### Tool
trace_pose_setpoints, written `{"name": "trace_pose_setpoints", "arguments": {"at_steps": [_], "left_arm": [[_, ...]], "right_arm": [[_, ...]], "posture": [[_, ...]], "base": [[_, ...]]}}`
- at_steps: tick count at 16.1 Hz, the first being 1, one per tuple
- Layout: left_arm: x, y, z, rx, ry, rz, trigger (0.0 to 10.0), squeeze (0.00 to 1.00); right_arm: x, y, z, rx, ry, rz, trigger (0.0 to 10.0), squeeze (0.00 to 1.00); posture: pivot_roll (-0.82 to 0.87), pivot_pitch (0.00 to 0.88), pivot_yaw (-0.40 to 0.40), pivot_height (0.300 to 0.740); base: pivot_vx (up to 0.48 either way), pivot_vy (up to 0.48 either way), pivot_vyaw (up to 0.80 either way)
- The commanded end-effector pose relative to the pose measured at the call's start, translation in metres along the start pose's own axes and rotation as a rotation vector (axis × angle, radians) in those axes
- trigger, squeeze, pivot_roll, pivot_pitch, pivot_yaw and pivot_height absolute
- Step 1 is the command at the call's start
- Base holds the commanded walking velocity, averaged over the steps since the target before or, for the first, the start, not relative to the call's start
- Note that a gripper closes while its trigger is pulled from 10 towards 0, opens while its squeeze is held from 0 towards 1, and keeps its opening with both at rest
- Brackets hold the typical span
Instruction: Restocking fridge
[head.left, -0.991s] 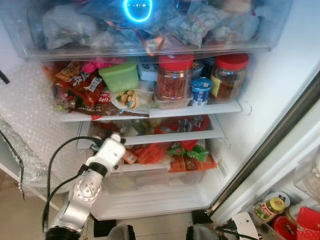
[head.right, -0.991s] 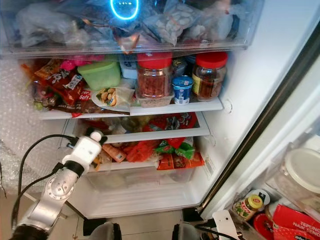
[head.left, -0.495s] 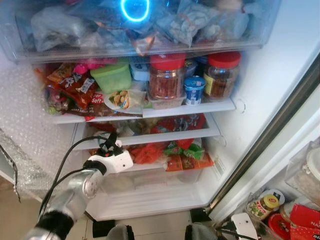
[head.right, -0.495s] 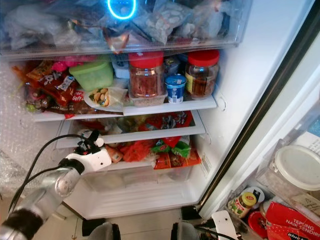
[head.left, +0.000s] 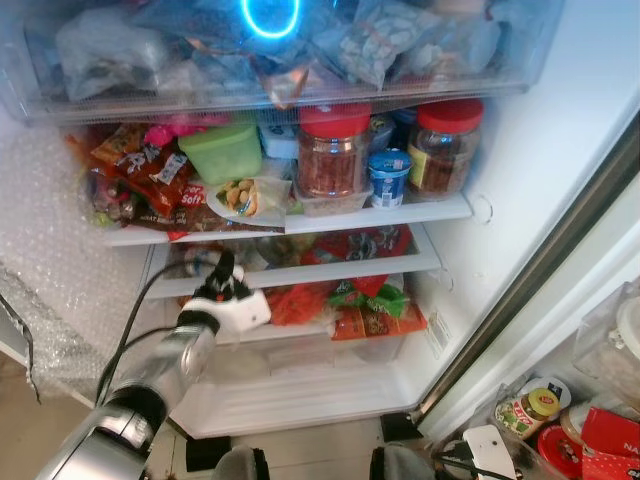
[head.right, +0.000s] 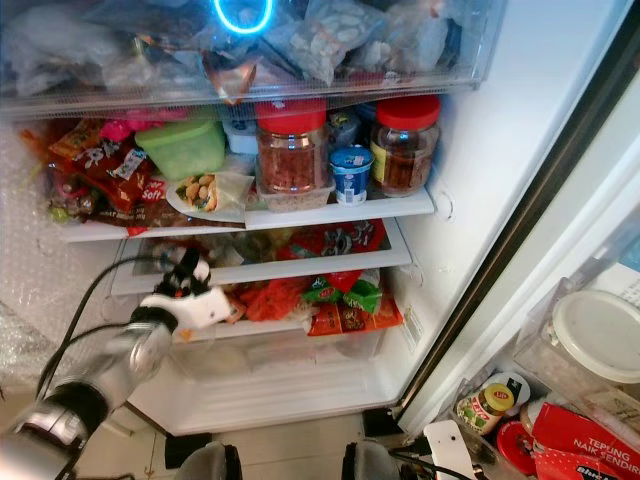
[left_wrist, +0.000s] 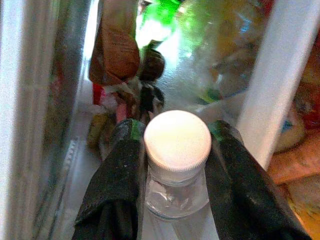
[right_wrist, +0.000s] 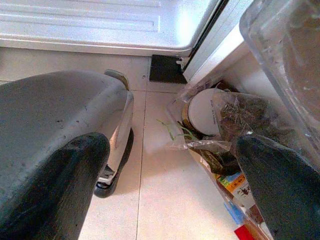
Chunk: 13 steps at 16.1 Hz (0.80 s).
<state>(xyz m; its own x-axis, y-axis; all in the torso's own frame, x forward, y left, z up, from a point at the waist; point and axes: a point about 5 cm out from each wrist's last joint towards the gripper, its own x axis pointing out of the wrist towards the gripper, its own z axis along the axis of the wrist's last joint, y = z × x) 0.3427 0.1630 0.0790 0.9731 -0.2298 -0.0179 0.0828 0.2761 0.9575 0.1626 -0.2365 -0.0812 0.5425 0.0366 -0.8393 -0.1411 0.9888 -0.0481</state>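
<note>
The fridge stands open in front of me, its shelves packed with food. My left gripper (head.left: 222, 278) reaches into the left end of the second shelf (head.left: 400, 264), under the shelf with the jars. In the left wrist view its two black fingers (left_wrist: 122, 165) are shut on the neck of a clear bottle with a white cap (left_wrist: 177, 137), held on its side. Beyond the bottle lie wrapped packets on the shelf floor. My right gripper (right_wrist: 165, 150) hangs idle and open over the tiled floor by the fridge's foot.
Two red-lidded jars (head.left: 335, 150), a green tub (head.left: 228, 150), a yoghurt cup (head.left: 388, 176) and snack packs (head.left: 140, 175) fill the shelf above. Red and green packets (head.left: 370, 305) sit in the drawer below. Door bins with jars (head.left: 525, 410) stand at the lower right. Bubble wrap (head.left: 50, 260) lies on the left.
My left arm has swung forward, pushing the gripper into the left end of the second shelf. The camera has shifted slightly.
</note>
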Motion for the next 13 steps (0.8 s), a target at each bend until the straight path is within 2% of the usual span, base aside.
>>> {"name": "trace_pose_setpoints", "arguments": {"at_steps": [1, 2, 3, 5, 6, 7, 8, 13], "left_arm": [[0.005, 0.003, 0.0, 0.012, 0.012, 0.011, 10.0, 0.0], [0.006, 0.004, 0.0, 0.01, 0.022, 0.007, 10.0, 0.0], [0.007, 0.004, -0.004, -0.013, 0.066, 0.009, 10.0, 0.0], [0.01, 0.008, -0.013, -0.004, 0.156, 0.019, 10.0, 0.0], [0.011, 0.011, -0.014, -0.006, 0.165, 0.031, 10.0, 0.32], [0.012, 0.012, -0.015, -0.008, 0.17, 0.037, 10.0, 0.96], [0.012, 0.013, -0.016, -0.019, 0.175, 0.038, 10.0, 1.0], [0.012, 0.019, -0.021, -0.048, 0.196, 0.055, 10.0, 1.0]], "right_arm": [[-0.001, -0.006, 0.002, 0.028, -0.016, -0.027, 10.0, 0.0], [-0.001, -0.006, 0.002, 0.027, -0.015, -0.026, 10.0, 0.0], [-0.001, -0.006, 0.002, 0.027, -0.015, -0.027, 10.0, 0.0], [-0.001, -0.007, 0.002, 0.022, -0.011, -0.025, 10.0, 0.0], [-0.002, -0.007, 0.002, 0.021, -0.01, -0.024, 10.0, 0.0], [-0.002, -0.007, 0.001, 0.021, -0.009, -0.023, 10.0, 0.0], [-0.002, -0.007, 0.001, 0.02, -0.009, -0.022, 10.0, 0.0], [-0.002, -0.007, 0.001, 0.016, -0.005, -0.02, 10.0, 0.0]], "posture": [[-0.08, 0.082, -0.015, 0.649], [-0.08, 0.082, -0.015, 0.649], [-0.08, 0.084, -0.016, 0.649], [-0.08, 0.083, -0.017, 0.649], [-0.08, 0.083, -0.018, 0.649], [-0.08, 0.082, -0.019, 0.649], [-0.08, 0.082, -0.019, 0.649], [-0.07, 0.08, -0.019, 0.649]], "base": [[0.0, 0.0, 0.0], [0.0, 0.0, 0.0], [0.0, 0.0, 0.0], [0.0, 0.0, 0.0], [0.0, 0.0, 0.0], [0.0, 0.0, 0.0], [0.0, 0.0, 0.0], [0.0, 0.0, 0.0]]}}
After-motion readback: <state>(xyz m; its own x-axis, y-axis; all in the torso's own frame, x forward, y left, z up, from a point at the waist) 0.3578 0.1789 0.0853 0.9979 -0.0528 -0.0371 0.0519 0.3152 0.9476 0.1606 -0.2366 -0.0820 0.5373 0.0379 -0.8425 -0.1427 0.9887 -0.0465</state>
